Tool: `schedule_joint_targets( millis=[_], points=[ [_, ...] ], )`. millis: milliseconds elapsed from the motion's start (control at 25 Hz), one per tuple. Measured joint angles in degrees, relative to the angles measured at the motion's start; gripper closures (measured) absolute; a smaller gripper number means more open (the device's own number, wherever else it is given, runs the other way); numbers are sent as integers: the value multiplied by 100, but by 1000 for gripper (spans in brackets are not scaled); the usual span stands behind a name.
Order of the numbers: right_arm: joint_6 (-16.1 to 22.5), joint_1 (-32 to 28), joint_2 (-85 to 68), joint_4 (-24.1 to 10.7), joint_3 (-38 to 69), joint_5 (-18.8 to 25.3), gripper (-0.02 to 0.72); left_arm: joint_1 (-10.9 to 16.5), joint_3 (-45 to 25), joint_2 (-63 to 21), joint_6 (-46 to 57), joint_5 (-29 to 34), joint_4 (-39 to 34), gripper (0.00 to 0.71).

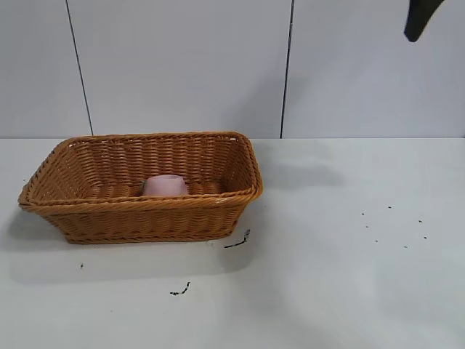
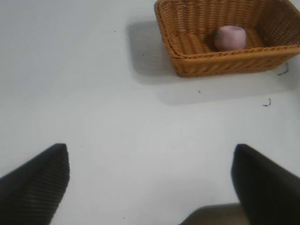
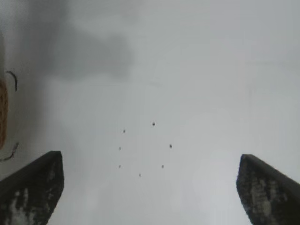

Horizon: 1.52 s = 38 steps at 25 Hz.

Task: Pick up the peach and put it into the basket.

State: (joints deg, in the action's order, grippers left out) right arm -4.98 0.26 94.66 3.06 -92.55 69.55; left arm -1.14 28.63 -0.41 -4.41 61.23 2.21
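Observation:
The pale-pink peach (image 1: 166, 185) lies inside the orange-brown wicker basket (image 1: 87, 218) at the table's left. Both show in the left wrist view, the peach (image 2: 229, 37) in the basket (image 2: 220, 63). My left gripper (image 2: 150, 176) is open and empty over bare table, well away from the basket; it is out of the exterior view. My right gripper (image 3: 150, 183) is open and empty, held high above the right side of the table; only a dark tip of it (image 1: 420, 18) shows at the top right of the exterior view.
Small black specks (image 1: 392, 225) mark the table on the right, also in the right wrist view (image 3: 140, 150). Dark squiggle marks (image 1: 238, 241) lie in front of the basket. A grey panelled wall (image 1: 182, 65) stands behind the table.

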Motion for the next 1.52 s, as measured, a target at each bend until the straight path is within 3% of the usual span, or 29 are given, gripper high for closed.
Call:
schedule_joint_targets(
  millis=[400,640,800,1120,1520],
  points=[
    [0,0,-3570,0,4271,-72,14,0,0,0,0,0,0,18],
    [0,0,-5799,0,6094,-824,14,0,0,0,0,0,0,18],
    [0,0,-7198,-5,6355,-1094,14,0,0,0,0,0,0,18],
    [0,0,-9035,-37,6385,-1140,14,0,0,0,0,0,0,18],
    [0,0,-9493,-62,6385,-1140,14,0,0,0,0,0,0,18]
  ],
)
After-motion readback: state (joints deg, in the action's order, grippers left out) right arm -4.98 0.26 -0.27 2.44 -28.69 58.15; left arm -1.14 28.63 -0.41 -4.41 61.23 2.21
